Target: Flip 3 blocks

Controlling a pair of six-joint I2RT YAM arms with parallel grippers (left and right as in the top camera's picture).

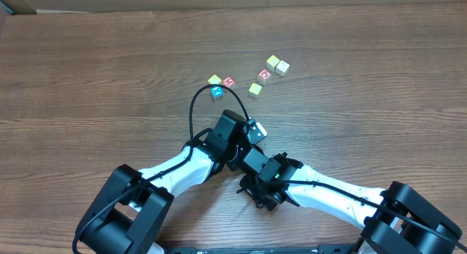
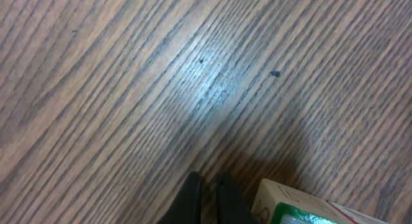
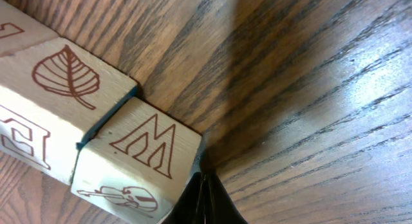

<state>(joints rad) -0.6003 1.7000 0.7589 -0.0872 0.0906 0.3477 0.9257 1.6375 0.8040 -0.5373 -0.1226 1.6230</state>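
One wood-grain bench [image 1: 87, 79] carries everything. My left arm [image 1: 179, 166] and right arm [image 1: 328, 192] reach in from the near edge and meet at its middle, hiding most of what lies under them.

Farther up the bench, well apart from my fingers, sit the cubes I should leave alone: the yellow-topped cubes [image 1: 272, 62], the red lettered cubes [image 1: 228, 82] and a blue lettered cube [image 1: 217, 92].

The three blocks I am meant to flip show best from the wrists. In the right wrist view the leaf block [image 3: 61, 79] lies close against the M block [image 3: 145, 156], which has a violin on its side face. In the left wrist view the green-and-white block [image 2: 302, 208] sits at the bottom edge.

My right gripper [image 3: 205, 199] is pressed together and empty, its tip just beside the M block's near corner; I cannot tell whether it touches. My left gripper [image 2: 207, 195] is also closed on nothing, just beside the green-and-white block.

I judge I am lined up to flip a block, with none in my grasp. Next I must either spread the fingers to pinch the M block by two opposite faces, or nudge its edge with the closed tip, without dragging the leaf block along.
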